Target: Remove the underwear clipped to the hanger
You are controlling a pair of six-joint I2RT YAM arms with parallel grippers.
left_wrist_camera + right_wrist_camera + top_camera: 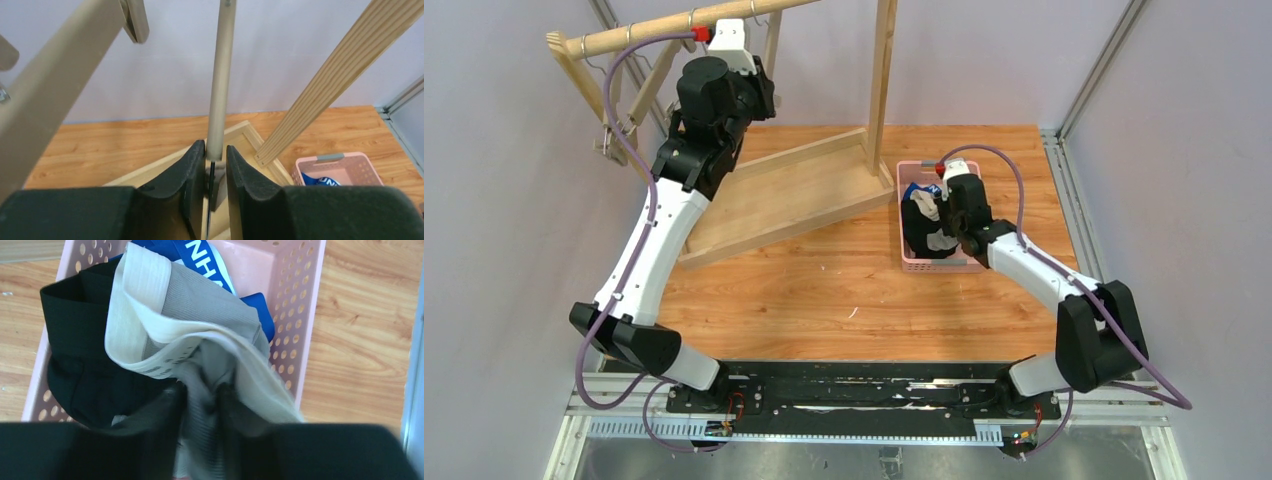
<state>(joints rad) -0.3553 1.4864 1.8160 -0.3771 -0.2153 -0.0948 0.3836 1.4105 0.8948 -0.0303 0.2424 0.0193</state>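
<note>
Far left, top view: hanger [612,138] hangs off rack end, and I see no cloth on its clips. Left gripper [215,152] up at rod [220,75], jaws nearly together, narrow gap; can't tell if pinching anything. Further right: black pair [80,365] and blue pair [200,260] lie in pink basket [300,300], with right gripper [200,392] clamped on grey pair [200,305] just above. My read: unclipping done — only grey drop remains. That pinch shows best in right wrist view; the hanger shows only in top view.

Wood-grain bench [824,300] is carrying two things: wooden rack [774,200] is standing rear left, pink basket [939,266] is sitting just beside its base.
</note>
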